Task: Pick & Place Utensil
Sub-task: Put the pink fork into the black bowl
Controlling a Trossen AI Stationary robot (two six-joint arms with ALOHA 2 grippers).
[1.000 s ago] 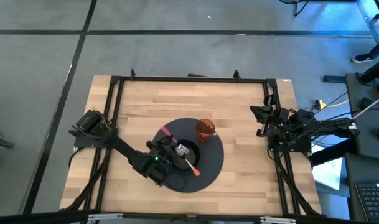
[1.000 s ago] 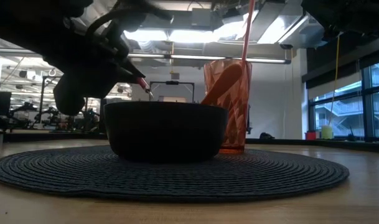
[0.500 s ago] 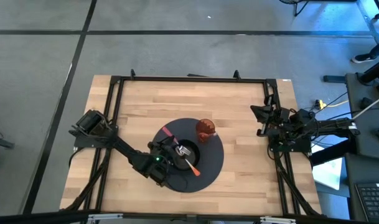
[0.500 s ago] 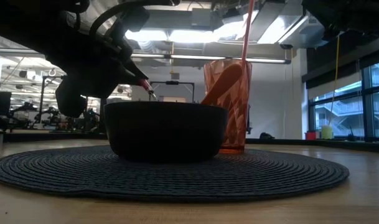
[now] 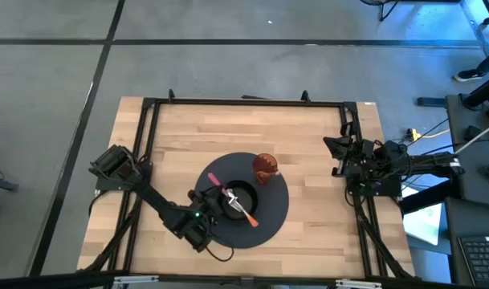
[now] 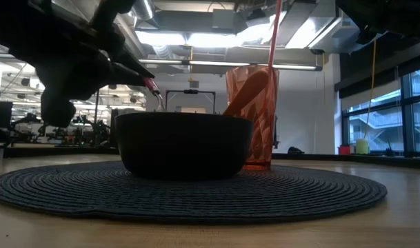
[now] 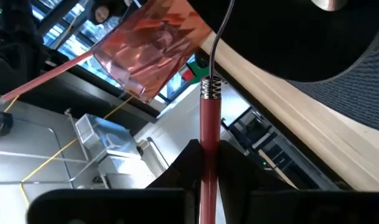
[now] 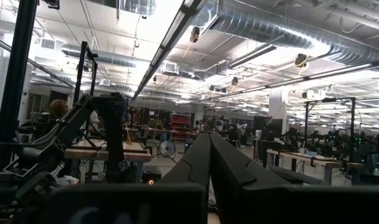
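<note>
Pink-handled utensil [image 5: 218, 181], the thing the task concerns, lies just below the centre of the high view, its handle slanting from upper left down to the right with its metal end over the black bowl [image 5: 241, 201]. The left gripper [image 5: 208, 210] sits at the lower left of that bowl, and its fingers are clamped around the pink handle, as the left wrist view makes plain: the pink shaft [image 7: 208, 140] runs up between the two dark fingers [image 7: 183, 163], then passes through a coiled metal collar into a thin dark wire stem. In the low view the utensil's pink tip [image 6: 152, 85] and its metal neck angle down toward the bowl's rim [image 6: 182, 116] from the left, held by the dark bulk of the gripper in the upper left of the frame. The bowl stands on a round dark woven placemat [image 5: 268, 218]. An orange-red faceted tumbler [image 5: 265, 166] stands on the mat at the bowl's upper right, holding a straw [image 6: 272, 34]. An orange-handled utensil [image 5: 248, 217] rests across the bowl's lower right edge. The right gripper [image 5: 334, 148] waits at the right edge of the wooden table [image 5: 188, 128], well apart from the mat, its fingers pressed together.
</note>
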